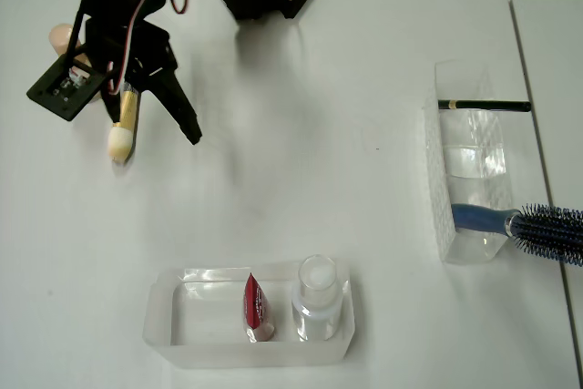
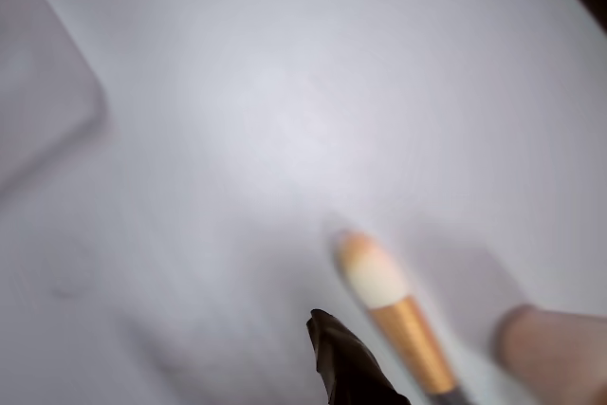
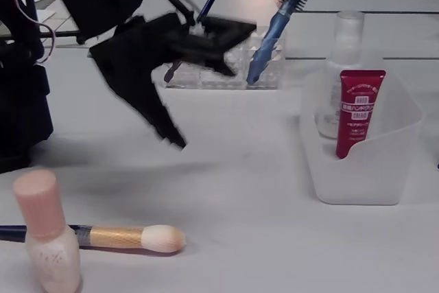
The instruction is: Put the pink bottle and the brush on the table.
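Below the gripper (image 3: 161, 111), brush (image 3: 130, 237) and bottle (image 3: 46, 245) rest on the table (image 3: 260, 238); fingers empty, fully open.

Arm at approx 10 o'clock of overhead view, wrist cam housing sticking out toward 9. Gripper (image 1: 187, 125) (image 3: 175, 135) points down toward 5 o'clock, off the surface, holding nothing; jaws fully open.

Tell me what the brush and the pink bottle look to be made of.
The brush: soft cream fibre tip, shiny gold ferrule that looks metallic, dark smooth handle, probably plastic or lacquered wood. The pink bottle: opaque peach body with a faint sheen and a matte cap, likely plastic, though frosted glass cannot be ruled out.
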`<state>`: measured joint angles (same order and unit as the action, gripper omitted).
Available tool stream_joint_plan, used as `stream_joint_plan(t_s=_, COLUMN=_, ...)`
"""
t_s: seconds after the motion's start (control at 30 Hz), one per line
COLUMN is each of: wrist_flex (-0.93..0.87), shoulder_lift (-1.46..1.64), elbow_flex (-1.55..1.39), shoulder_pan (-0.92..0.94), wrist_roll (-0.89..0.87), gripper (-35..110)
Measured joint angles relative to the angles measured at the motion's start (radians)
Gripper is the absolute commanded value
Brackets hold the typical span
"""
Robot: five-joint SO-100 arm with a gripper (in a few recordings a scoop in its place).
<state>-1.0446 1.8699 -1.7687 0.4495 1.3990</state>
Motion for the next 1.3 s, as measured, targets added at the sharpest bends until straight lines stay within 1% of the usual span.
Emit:
stream_joint_plan(t_s=0.13, wrist_flex=0.014, shoulder_lift=0.043, elbow_flex=0.000, shoulder_pan=-0.057, wrist_roll=-0.247, gripper=59)
stream_joint_plan(t_s=0.27, wrist_flex=0.066, shoulder_lift=0.078, elbow_flex=0.000, shoulder_pan=-0.140, wrist_roll=-0.491, gripper=54)
stream_joint_plan(t_s=0.37, wrist_flex=0.115, shoulder_lift=0.107, elbow_flex=-0.003, shoulder_pan=-0.163, wrist_roll=-0.647, gripper=47)
stream_joint_plan(t_s=0.47, wrist_flex=0.163, shoulder_lift=0.156, elbow_flex=-0.048, shoulder_pan=-0.216, wrist_roll=-0.769, gripper=39)
stream_joint_plan(t_s=0.6, wrist_flex=0.239, shoulder_lift=0.236, elbow_flex=-0.132, shoulder_pan=-0.236, wrist_roll=-0.923, gripper=21)
stream_joint_plan(t_s=0.73, wrist_flex=0.334, shoulder_lift=0.311, elbow_flex=-0.236, shoulder_pan=-0.261, wrist_roll=-0.980, gripper=12)
stream_joint_plan(t_s=0.93, wrist_flex=0.365, shoulder_lift=0.440, elbow_flex=-0.368, shoulder_pan=-0.327, wrist_roll=-1.077, gripper=0)
stream_joint_plan(t_s=1.0, wrist_flex=0.367, shoulder_lift=0.492, elbow_flex=-0.420, shoulder_pan=-0.360, wrist_roll=-1.104, gripper=0)
stream_joint_plan(t_s=1.3, wrist_flex=0.410, shoulder_lift=0.811, elbow_flex=-0.767, shoulder_pan=-0.379, wrist_roll=-1.150, gripper=0)
